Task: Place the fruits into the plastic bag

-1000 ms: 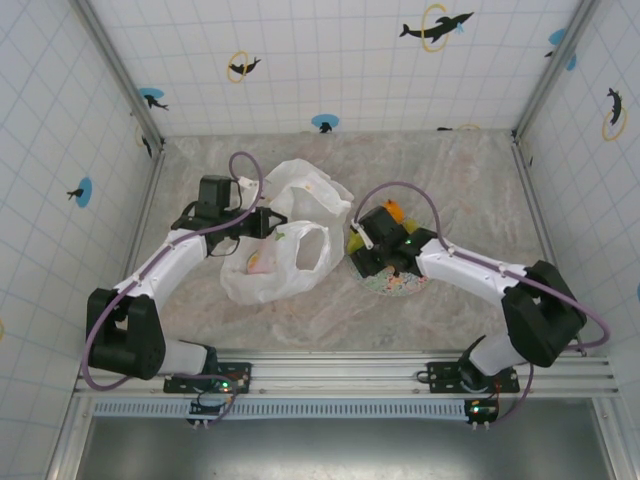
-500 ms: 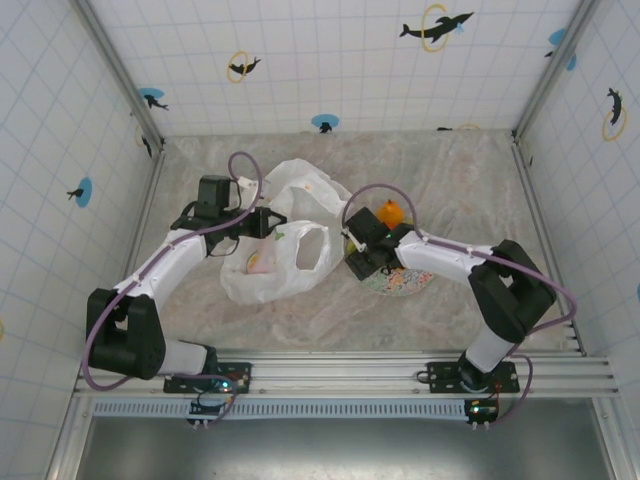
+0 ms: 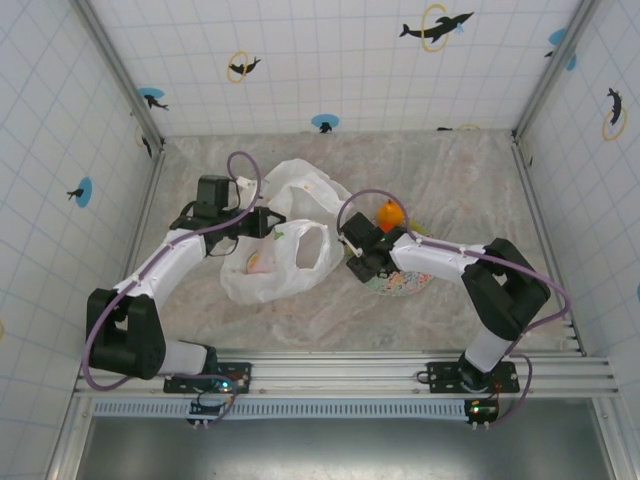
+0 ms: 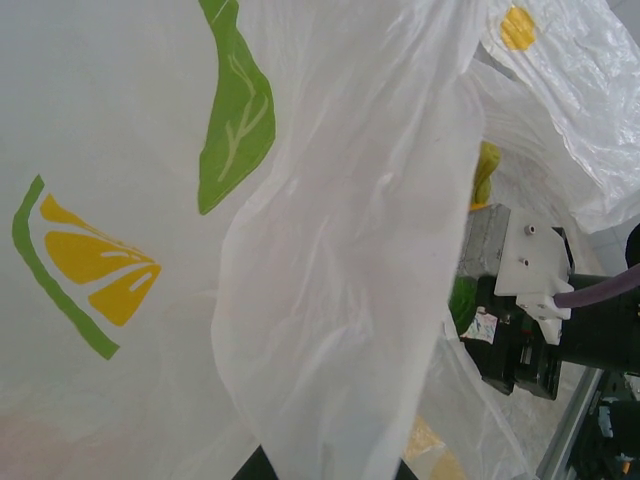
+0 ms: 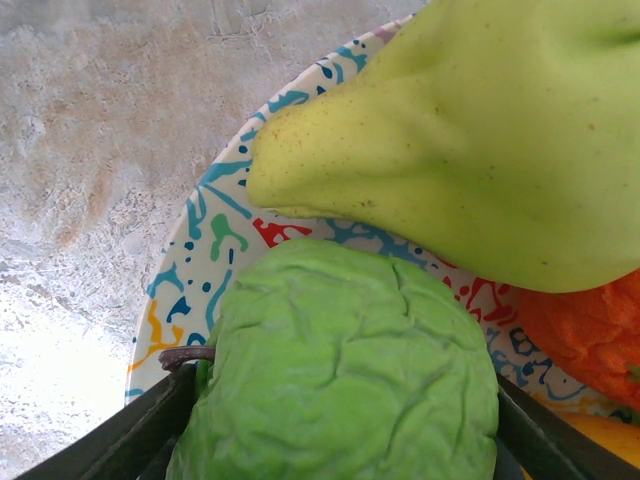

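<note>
green wrinkled apple (image 5: 340, 370) between open fingers of right gripper (image 5: 338, 432) over round speckled plate (image 5: 215, 250).

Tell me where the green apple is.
Right wrist view: the green apple sits on the speckled plate between the fingers of the right claw, next to the yellow-green pear.

Plastic bag (image 3: 285, 255), white translucent, lemon-slice print, crumpled, mouth open, centre-left of top view, reddish fruit (image 3: 262, 262) showing through it, orange (image 3: 388, 213) right of centre, wrinkled green apple (image 5: 340, 380) lower centre of right wrist view, yellow-green pear (image 5: 470, 150) just above.
</note>
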